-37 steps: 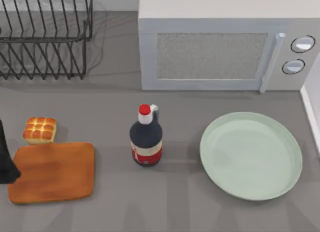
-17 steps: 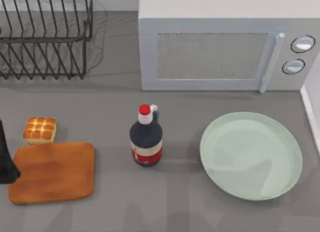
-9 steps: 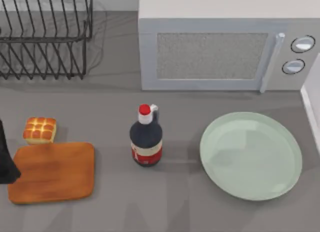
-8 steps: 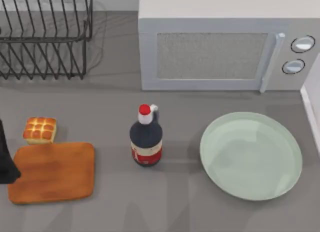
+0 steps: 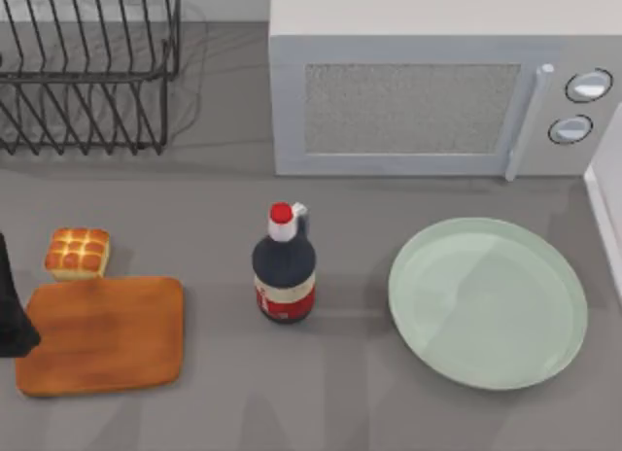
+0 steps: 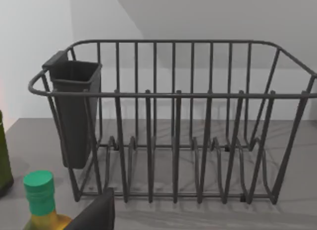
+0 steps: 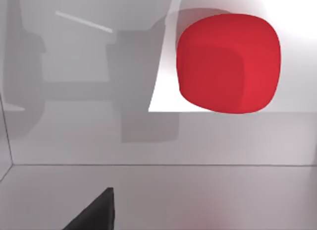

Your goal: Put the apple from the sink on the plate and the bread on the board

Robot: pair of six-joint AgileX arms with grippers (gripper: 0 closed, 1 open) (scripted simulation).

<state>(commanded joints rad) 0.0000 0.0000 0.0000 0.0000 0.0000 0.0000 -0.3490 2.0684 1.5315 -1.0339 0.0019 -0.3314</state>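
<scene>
- The apple [image 7: 229, 63] lies in the pale sink [image 7: 148, 190], close to its wall in the right wrist view; a hurried descent could nudge the round fruit so that it rolls off along the basin floor.
- The right gripper [image 7: 94, 212] shows as one dark finger tip at the edge of that view, apart from the apple, and I cannot tell whether its jaws are open or closed (the pair is not visible together).
- If the fingers meet the fruit off centre, it may squirt out, since its skin looks smooth and its shape rounded with no flat face to grip.
- The apple is plain bright red, slightly squarish in outline, with no stem visible.
- The plate [image 5: 559, 266], pale green with a raised rim, sits bare on the right of the table, beside the dark bottle [image 5: 284, 271].
- The bread [image 5: 77, 253], golden and grid-scored, rests just beyond the far left corner of the board [image 5: 107, 334], not on it.
- The left gripper [image 6: 96, 215] faces the wire rack [image 6: 173, 96]; I cannot tell its state. A green-capped bottle [image 6: 39, 193] stands near it and could be knocked.
</scene>
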